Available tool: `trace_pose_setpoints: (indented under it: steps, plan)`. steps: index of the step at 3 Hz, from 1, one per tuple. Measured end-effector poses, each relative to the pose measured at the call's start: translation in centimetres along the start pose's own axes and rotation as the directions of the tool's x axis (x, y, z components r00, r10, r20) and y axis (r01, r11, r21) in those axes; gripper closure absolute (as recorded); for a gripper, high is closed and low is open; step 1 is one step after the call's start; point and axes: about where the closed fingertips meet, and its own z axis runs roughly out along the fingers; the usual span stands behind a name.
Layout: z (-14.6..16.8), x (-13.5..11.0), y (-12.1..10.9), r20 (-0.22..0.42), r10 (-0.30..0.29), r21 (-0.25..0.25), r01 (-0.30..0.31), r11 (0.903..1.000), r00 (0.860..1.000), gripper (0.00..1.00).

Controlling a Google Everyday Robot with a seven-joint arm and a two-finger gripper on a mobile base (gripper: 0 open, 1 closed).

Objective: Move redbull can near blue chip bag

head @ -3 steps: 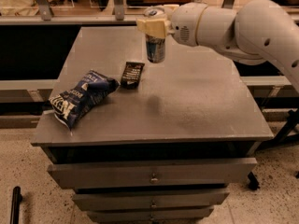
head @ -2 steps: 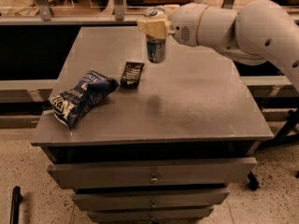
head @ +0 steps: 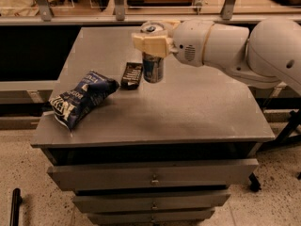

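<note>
Silver redbull can (head: 153, 69) vert., hand (head: 151, 43) gripping top

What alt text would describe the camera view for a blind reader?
The robot's beige gripper grips a slim silver-and-blue redbull can over a grey metal table, beside a flat dark wrapper; a wrinkled blue chip bag lies farther off.

1 grey flat-topped metal desk (head: 202, 112) carrying 2 snacks, with 1 can held over it.

The wrinkled, glossy-foil dark blue chip bag (head: 82, 99) lies at the desk's front left. The small flat dark rectangular wrapper (head: 132, 75) lies just behind and to the right of it. Just right of the wrapper, the slim silver-and-blue metal redbull can (head: 153, 68) is upright, its top between the jaws of the cream plastic gripper (head: 151, 44), which reaches in from the right.
</note>
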Motion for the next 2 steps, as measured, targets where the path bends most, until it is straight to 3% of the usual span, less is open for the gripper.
trace_pose_setpoints:
  steps: [1,2]
  plan:
    - [1.5,0.3,1.9,0.02,0.003,-0.066,-0.001,0.9978,1.0,1.0]
    - [3.4,1.3,5.1,0.05,0.026,-0.154,-0.018,0.9878,0.998,1.0]
